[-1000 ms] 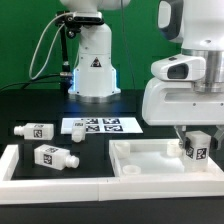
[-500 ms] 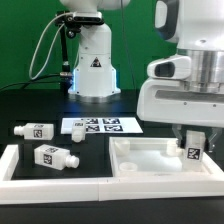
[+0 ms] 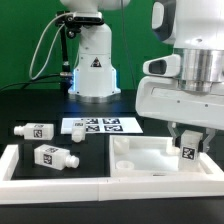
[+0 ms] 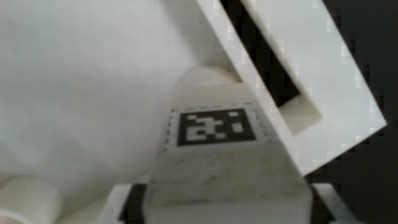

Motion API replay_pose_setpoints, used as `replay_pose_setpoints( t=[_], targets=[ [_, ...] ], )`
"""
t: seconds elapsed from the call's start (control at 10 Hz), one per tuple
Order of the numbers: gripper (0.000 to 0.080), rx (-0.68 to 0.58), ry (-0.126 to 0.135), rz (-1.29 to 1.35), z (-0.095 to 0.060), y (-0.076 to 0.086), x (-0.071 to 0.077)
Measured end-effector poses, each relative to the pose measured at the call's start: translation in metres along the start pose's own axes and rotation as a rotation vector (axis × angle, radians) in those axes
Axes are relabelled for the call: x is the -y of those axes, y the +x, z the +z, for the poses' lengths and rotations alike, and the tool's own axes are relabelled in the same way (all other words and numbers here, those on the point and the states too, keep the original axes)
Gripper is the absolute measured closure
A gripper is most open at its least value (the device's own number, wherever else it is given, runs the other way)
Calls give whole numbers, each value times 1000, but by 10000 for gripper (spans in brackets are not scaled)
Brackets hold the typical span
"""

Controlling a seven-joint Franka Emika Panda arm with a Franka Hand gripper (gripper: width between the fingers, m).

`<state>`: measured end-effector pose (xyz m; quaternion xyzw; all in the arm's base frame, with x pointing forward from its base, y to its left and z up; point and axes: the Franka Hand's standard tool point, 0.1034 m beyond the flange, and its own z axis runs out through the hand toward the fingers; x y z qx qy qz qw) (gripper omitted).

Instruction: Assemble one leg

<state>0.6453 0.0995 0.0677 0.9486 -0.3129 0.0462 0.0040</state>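
Over panel [image 3: 150, 160], hand [image 3: 189, 146] moved sideways, leg [image 3: 188, 151] gripped

Marker board [image 3: 100, 126] on black table [image 3: 140, 104]; white panel [image 3: 150, 158] nearby.

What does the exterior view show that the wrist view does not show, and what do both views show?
Only the exterior view shows the three loose legs lying toward its left, the marker board behind them and the arm's base.

Only the wrist view shows, close up, the held leg's peg end pointing down at the panel's inner face.

Both show the gripper shut on the leg, its square tag facing the camera, over the white panel with its raised rim.
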Motion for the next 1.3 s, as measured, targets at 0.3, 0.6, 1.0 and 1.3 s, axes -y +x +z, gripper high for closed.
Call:
replay_pose_setpoints(
  t=[0.3, 0.6, 1.0, 1.3],
  targets=[
    [413, 0, 0, 0, 0, 0, 0],
    [177, 0, 0, 0, 0, 0, 0],
    [150, -6, 16, 22, -13, 8, 0],
    [150, -20, 37, 26, -27, 14, 5]
  ],
)
